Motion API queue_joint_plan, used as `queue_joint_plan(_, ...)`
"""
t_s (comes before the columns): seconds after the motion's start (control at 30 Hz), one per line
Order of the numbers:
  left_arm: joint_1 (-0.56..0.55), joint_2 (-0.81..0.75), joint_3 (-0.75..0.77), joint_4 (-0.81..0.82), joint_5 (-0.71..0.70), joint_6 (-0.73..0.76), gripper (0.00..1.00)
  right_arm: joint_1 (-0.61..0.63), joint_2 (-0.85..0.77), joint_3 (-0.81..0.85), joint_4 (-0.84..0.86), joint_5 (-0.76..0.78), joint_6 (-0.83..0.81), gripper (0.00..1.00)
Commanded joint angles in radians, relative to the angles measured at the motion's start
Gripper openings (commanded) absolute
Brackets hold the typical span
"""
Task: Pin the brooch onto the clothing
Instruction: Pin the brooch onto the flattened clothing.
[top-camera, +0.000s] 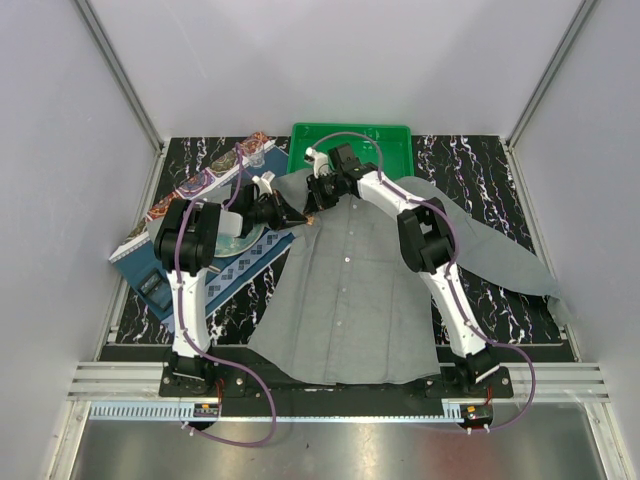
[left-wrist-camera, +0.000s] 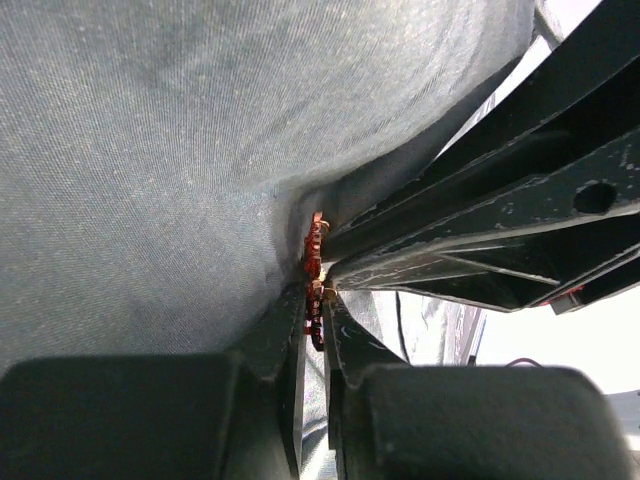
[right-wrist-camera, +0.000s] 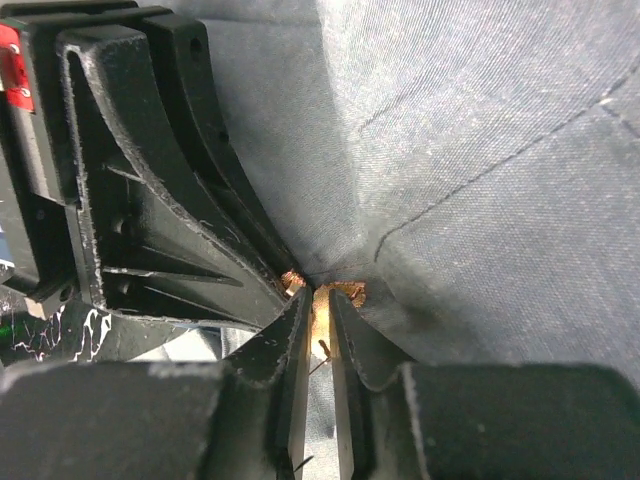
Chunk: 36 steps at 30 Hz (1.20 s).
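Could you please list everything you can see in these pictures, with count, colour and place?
shirt: one, grey, spread flat mid-table.
brooch: one, red-orange, at the shirt's upper left edge.
tray: one, green, far edge, behind the shirt.
placemat: one, dark blue patterned, left of the shirt.
plate: one, pale teal, on the placemat, partly under the left arm.
table: one, black marbled.
left arm: one, black and white; jaws shut on the brooch.
right arm: one, black and white; jaws pinching the brooch from the opposite side.
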Motion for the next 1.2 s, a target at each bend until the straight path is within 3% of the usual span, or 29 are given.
queue_joint_plan(0.0,-0.005,0.020,0.026,0.003,0.032,0.014,0.12,0.008,0.039,0.055,-0.041,0.059,-0.026,0.19)
queue_joint_plan(0.07,-0.005,0.022,0.026,0.002,0.035,0.012,0.16,0.007,0.040,0.057,-0.043,0.058,-0.027,0.19)
queue_joint_plan(0.1,-0.003,0.019,0.024,0.001,0.035,0.012,0.23,0.008,0.039,0.058,-0.044,0.053,-0.025,0.19)
queue_joint_plan(0.2,0.002,0.014,0.017,0.006,0.035,0.012,0.33,0.008,0.032,0.076,-0.044,0.039,-0.016,0.19)
queue_joint_plan(0.43,0.008,-0.027,-0.019,0.038,0.029,-0.005,0.40,0.006,0.078,0.159,-0.124,0.129,-0.026,0.15)
queue_joint_plan(0.6,0.011,-0.036,-0.040,0.047,0.014,-0.009,0.41,0.006,0.071,0.146,-0.124,0.128,-0.026,0.13)
queue_joint_plan(0.83,0.011,-0.043,-0.040,0.021,0.002,0.011,0.31,0.004,0.062,0.147,-0.125,0.117,-0.026,0.13)
queue_joint_plan(1.07,0.012,-0.059,-0.057,0.012,-0.012,0.026,0.38,0.006,0.052,0.121,-0.128,0.153,-0.026,0.12)
queue_joint_plan(1.17,0.012,-0.061,-0.065,0.017,-0.028,0.024,0.30,0.007,0.048,0.116,-0.132,0.162,-0.025,0.12)
